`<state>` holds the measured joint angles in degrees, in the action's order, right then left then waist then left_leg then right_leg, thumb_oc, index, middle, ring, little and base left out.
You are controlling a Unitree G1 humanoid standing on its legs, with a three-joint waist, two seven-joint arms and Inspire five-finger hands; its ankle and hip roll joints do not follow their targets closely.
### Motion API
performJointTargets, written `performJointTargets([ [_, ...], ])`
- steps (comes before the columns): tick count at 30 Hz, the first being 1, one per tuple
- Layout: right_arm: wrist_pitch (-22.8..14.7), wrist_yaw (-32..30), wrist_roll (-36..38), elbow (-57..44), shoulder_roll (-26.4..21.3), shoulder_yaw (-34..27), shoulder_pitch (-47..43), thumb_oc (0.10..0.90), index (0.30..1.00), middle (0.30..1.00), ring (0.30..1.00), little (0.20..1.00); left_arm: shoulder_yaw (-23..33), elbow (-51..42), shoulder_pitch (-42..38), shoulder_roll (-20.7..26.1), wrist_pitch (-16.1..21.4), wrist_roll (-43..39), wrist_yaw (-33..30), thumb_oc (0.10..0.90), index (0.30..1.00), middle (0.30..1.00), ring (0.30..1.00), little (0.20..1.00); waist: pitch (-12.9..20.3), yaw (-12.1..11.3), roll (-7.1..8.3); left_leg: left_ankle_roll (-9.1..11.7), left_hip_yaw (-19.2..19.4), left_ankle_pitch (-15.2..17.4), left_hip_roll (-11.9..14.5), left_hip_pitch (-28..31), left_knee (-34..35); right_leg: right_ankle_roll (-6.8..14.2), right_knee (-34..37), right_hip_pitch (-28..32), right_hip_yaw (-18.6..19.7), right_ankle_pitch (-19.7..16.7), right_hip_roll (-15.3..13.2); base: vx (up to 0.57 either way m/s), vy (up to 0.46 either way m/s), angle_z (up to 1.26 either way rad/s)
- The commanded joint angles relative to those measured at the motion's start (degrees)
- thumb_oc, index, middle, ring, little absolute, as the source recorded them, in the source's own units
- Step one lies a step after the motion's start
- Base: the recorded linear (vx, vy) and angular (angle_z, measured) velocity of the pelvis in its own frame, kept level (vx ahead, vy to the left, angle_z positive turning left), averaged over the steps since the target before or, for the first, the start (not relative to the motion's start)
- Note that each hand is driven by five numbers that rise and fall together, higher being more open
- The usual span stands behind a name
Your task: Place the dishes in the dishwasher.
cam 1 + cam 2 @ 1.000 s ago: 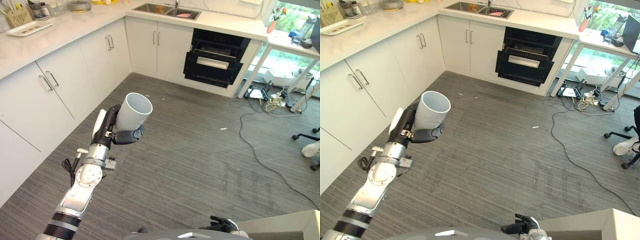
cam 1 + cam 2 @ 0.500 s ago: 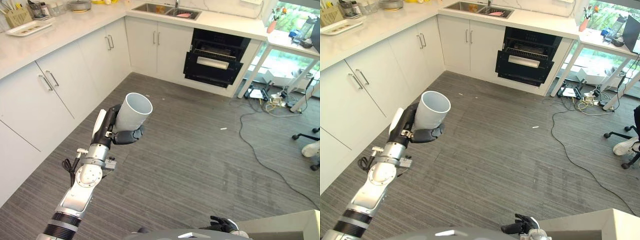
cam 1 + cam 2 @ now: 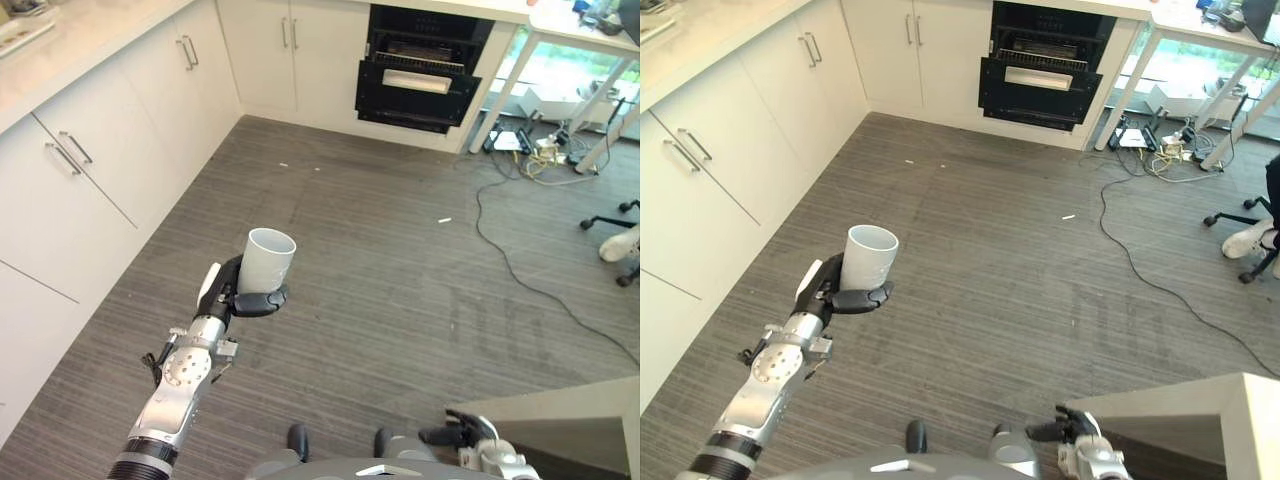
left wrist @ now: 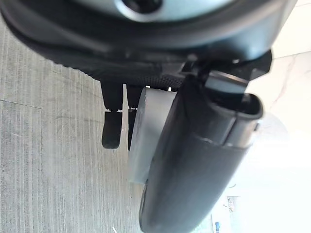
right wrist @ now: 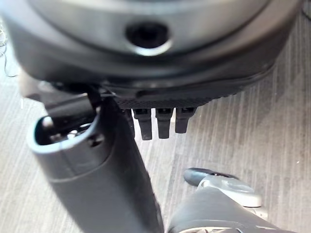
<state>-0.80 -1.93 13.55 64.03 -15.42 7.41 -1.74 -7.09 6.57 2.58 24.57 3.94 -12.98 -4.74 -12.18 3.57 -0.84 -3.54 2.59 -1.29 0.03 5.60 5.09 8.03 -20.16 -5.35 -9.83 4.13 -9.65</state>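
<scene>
The left hand grips a white cup, upright, fingers curled round its lower wall; beyond the hand stands the open dishwasher. The right hand hangs low, well apart from the cup.

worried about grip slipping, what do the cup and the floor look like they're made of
The cup, held upright in the left hand, looks like matte light-grey plastic or glazed ceramic: smooth, plain walls with no sheen; which one is unclear. The floor looks like grey wood-grain vinyl or laminate planks, with fine streaks and faint seams.
</scene>
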Motion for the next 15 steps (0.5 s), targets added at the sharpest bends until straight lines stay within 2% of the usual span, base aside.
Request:
performJointTargets([
  [1,-1.86,-1.03,-0.54,-4.25,-0.9,2.45,-1.73,0.8,0.9,0.9,0.9,0.9,2.19,-5.4,-5.17,1.34,5.92,-0.51,-0.95,0.4,0.3,0.3,0.3,0.3,1.28,1.78,0.96,3.77,0.15,10.03,-0.44,2.88,-4.98,0.16,10.52,-7.65,-3.13,-6.1,1.28,0.31,-0.002,-0.11],
  [4,-2.12,-1.61,-1.15,-7.24,-1.58,2.53,-2.12,0.8,0.9,0.9,0.9,0.9,1.81,-4.87,-6.7,1.52,6.22,0.55,-1.78,0.4,0.3,0.3,0.3,0.3,0.73,3.17,1.27,4.31,-1.67,12.22,-0.53,6.25,-4.48,1.28,18.97,-10.3,-4.56,-8.76,1.52,0.32,-0.015,0.26],
  [5,-2.06,-1.63,-1.17,-7.32,-1.62,2.5,-2.1,0.8,0.9,0.9,0.9,0.9,1.77,-4.81,-6.77,1.46,6.24,0.59,-1.82,0.4,0.3,0.3,0.3,0.3,0.57,3.25,0.98,4.36,-1.77,12.4,-0.21,6.48,-4.46,1.28,19.4,-9.82,-4.82,-8.87,1.81,0.42,-0.037,0.5],
  [6,-2.21,-1.78,-1.79,-9.03,-1.88,2.47,-2.01,0.8,0.9,0.9,0.9,0.9,1.91,-4.64,-6.87,1.49,6.26,1.61,-2.19,0.4,0.3,0.3,0.3,0.3,0.73,3.65,1.26,4.59,-2.36,14.25,-0.22,8.96,-4.26,1.79,21.01,-11.01,-6.11,-10.01,1.35,0.43,-0.05,0.53],
  [8,-2.35,-1.69,-2.55,-10.05,-2.17,2.67,-1.12,0.8,0.9,0.9,0.9,0.9,2.28,-4.79,-6.4,1.4,6.4,2.25,-1.99,0.4,0.3,0.3,0.3,0.3,2.01,4.0,1.77,4.72,-3.17,16.79,-0.36,11.91,-4.0,1.63,21.2,-9.98,-8.11,-10.74,0.94,0.46,-0.072,0.45],
  [10,-2.35,-1.69,-2.56,-10.09,-2.17,2.7,-0.99,0.8,0.9,0.9,0.9,0.9,2.28,-4.83,-6.28,1.4,6.4,2.26,-1.97,0.4,0.3,0.3,0.3,0.3,2.01,4.11,1.71,4.71,-3.27,16.88,-0.27,11.99,-4.07,1.67,21.33,-9.75,-8.27,-10.75,0.99,0.36,-0.077,0.38],
  [11,-2.43,-1.34,-3.1,-9.93,-2.64,2.87,0.46,0.8,0.9,0.9,0.9,0.9,2.18,-4.94,-5.18,0.85,6.58,2.04,-1.87,0.4,0.3,0.3,0.3,0.3,3.93,4.97,0.91,6.21,-4.42,16.59,2.19,13.68,-8.15,-0.17,18.49,-8.15,-6.58,-10.68,3.08,0.53,-0.121,0.47],
  [12,-2.44,-1.33,-3.09,-9.93,-2.64,2.87,0.47,0.8,0.9,0.9,0.9,0.9,2.19,-4.97,-5.15,0.84,6.57,2.05,-1.87,0.4,0.3,0.3,0.3,0.3,4.1,5.21,1.17,6.2,-4.7,16.3,1.91,13.37,-8.12,-0.17,18.53,-8.33,-6.69,-10.83,2.7,0.72,-0.175,0.43],
  [13,-2.54,-1.36,-2.94,-9.1,-2.83,2.86,0.32,0.8,0.9,0.9,0.9,0.9,2.29,-4.72,-4.96,0.81,6.71,2.02,-1.89,0.4,0.3,0.3,0.3,0.3,4.69,5.34,0.52,7.37,-4.65,13.73,2.84,13.08,-11.01,-0.91,17.36,-7.69,-6.62,-10.27,3.85,0.45,-0.151,0.54],
  [14,-2.47,-1.35,-3.2,-7.93,-2.8,3.52,0.36,0.8,0.9,0.9,0.9,0.9,2.61,-5.21,-4.11,1.21,6.57,1.65,-1.5,0.4,0.3,0.3,0.3,0.3,5.07,4.65,-0.42,9.33,-4.02,8.01,4.19,11.11,-18.93,-2.73,16.65,-4.63,-7.14,-8.03,5.72,0.61,-0.232,0.44],
  [15,-2.45,-1.24,-3.58,-7.89,-2.8,3.97,0.56,0.8,0.9,0.9,0.9,0.9,2.75,-5.42,-3.67,1.71,6.25,1.77,-1.34,0.4,0.3,0.3,0.3,0.3,4.95,4.26,-0.17,10.73,-3.83,3.22,4.69,8.26,-26.73,-4.13,16.69,-2.77,-7.35,-6.84,6.33,0.41,-0.181,0.32],
])
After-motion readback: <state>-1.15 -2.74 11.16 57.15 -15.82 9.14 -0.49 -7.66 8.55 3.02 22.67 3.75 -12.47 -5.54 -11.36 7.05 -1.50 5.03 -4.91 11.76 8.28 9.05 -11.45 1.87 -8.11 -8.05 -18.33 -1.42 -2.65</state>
